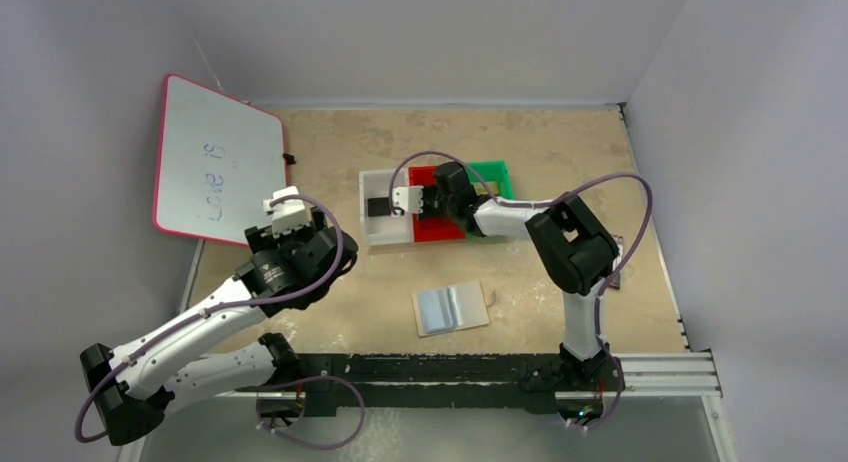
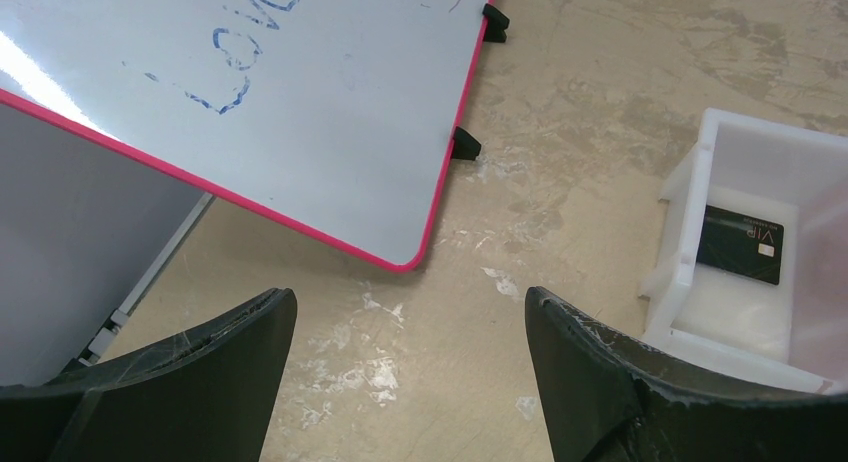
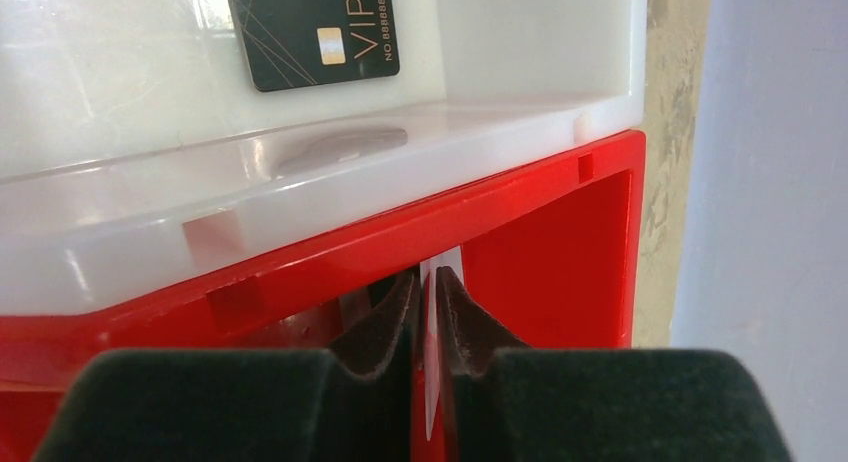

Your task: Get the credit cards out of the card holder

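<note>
At the far left the pink-framed whiteboard (image 1: 215,162) leans by the wall. Just beside it the left gripper (image 2: 410,382) hangs over the bare desk (image 1: 560,142), jaws wide and holding nothing.

Next comes the white bin (image 2: 700,272) with a black card (image 2: 740,244) lying flat on its floor. Nearer the arms, the card holder (image 1: 450,307) lies open on the desk, well apart from the bins. I can't tell from above whether any card remains in it.

Over the red bin (image 3: 560,242), the right gripper (image 3: 428,282) is pinched narrow on a pale card (image 3: 440,267), held edge-on between its fingers. The green bin (image 1: 495,182) sits to the right, partly hidden by the arm.

To me this looks like the drop-off step, with one card removed and carried to its bin. The next move calls for parting the jaws so the card falls inside the red walls and not onto the white bin's rim. After that the gripper should lift clear and return to the holder.
</note>
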You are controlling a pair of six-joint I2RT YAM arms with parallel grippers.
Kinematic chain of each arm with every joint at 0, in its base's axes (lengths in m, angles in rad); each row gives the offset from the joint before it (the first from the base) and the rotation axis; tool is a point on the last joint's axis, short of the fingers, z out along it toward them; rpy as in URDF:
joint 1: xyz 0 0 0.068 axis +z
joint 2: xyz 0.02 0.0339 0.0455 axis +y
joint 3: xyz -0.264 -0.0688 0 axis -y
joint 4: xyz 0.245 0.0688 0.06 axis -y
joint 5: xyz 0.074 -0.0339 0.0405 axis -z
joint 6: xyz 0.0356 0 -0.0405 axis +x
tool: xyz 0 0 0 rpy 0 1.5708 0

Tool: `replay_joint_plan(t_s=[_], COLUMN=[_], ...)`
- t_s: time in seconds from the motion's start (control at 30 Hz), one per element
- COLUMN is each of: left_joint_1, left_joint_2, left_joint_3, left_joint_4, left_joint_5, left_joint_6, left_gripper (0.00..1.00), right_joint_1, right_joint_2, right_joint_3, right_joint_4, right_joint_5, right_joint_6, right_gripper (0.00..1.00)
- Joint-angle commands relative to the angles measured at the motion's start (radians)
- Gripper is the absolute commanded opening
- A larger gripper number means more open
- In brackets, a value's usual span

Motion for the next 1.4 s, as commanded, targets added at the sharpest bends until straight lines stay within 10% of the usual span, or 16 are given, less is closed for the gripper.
replay_joint_plan(t_s=[0.0, 0.5, 0.77, 1.0, 1.37], left_joint_1=[0.003, 0.003, 0.003, 0.002, 0.003], left_joint_2=[-0.016, 0.004, 0.005, 0.007, 0.012], left_joint_3=[0.042, 0.045, 0.045, 0.047, 0.050], left_joint_4=[-0.009, -0.007, -0.010, -0.011, -0.020], left_joint_5=[-0.046, -0.037, -0.037, -0.037, -0.038], left_joint_6=[-0.019, -0.014, -0.015, -0.016, -0.025], left_gripper=[0.84, 0.84, 0.84, 0.84, 0.84], right_joint_1=[-0.005, -0.027, -0.043, -0.043, -0.033], right_joint_2=[-0.036, -0.179, -0.209, -0.116, 0.017], right_joint_3=[0.015, 0.013, 0.008, 0.076, 0.137], right_joint_4=[0.020, -0.118, -0.083, -0.272, -0.347], right_joint_5=[-0.031, -0.154, -0.120, -0.027, 0.113], right_joint_6=[-0.007, 0.158, 0.724, 1.061, 1.111], right_gripper=[0.19, 0.50, 0.12, 0.01, 0.00])
